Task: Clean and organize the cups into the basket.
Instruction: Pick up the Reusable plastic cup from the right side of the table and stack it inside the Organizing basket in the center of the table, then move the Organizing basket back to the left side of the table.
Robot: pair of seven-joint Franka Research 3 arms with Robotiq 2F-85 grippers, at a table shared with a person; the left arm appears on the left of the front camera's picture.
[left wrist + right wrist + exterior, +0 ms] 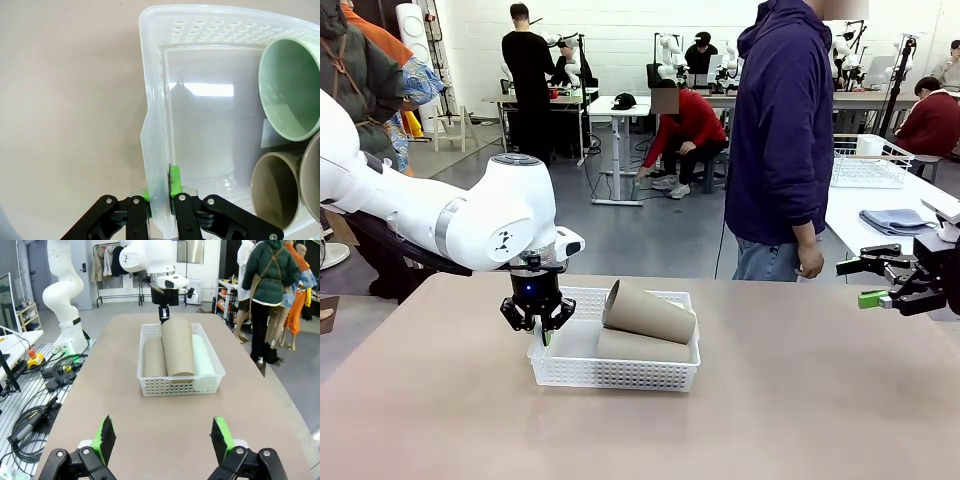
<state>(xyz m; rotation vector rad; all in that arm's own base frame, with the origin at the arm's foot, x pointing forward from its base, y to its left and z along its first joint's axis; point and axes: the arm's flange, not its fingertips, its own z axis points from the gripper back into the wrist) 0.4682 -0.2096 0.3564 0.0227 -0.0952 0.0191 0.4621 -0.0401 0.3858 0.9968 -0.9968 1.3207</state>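
I see the white basket [616, 371] sitting on the tabletop [770, 410] a little left of centre, and all three cups lie on their sides inside it. In the right wrist view one tan cup [153, 358] lies at one side, the mint green cup [204, 356] at the other, and the second tan cup [178, 346] rests on top between them (it leans up across the other two). From the left wrist view I look into their open mouths, which face the basket's left end.

My left hand [537, 318] points straight down at the basket's left end wall. Its jaws are pinched together on that wall [157, 165], one green pad [175, 181] inside the basket and the other outside.

My right hand [880, 285] hovers off the right edge of the tabletop, well apart from the basket, turned sideways toward it. Its jaws are spread wide with nothing between them.

A person [782, 130] stands at the far side.
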